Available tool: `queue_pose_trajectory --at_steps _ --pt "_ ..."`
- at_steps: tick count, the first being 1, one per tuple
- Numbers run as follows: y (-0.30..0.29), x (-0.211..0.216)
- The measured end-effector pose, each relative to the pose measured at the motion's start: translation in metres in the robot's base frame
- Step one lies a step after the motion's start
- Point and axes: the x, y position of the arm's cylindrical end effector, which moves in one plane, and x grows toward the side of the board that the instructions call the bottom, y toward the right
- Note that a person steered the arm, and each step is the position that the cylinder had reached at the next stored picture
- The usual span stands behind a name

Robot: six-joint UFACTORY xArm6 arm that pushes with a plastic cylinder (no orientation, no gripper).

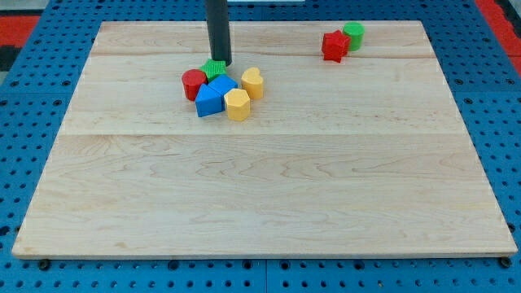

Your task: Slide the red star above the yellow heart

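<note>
Pincer unseen; my tip [221, 63] touches green star [215, 68]; red star [334, 45] near top edge

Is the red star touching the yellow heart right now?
No: the red star sits near the view's top right beside a green block, far from the yellow heart in the cluster by my tip.

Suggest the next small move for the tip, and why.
Probably lift away from the cluster and travel toward the view's top right: my tip sits by the green star, while the red star lies far from the yellow heart, beside the green cylinder.
</note>
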Motion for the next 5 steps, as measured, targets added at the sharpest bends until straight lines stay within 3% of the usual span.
queue_pose_trajectory --at_steps 1,3,5 --pt "0.008 -0.014" --pt "0.167 -0.092" --pt "0.267 -0.100"
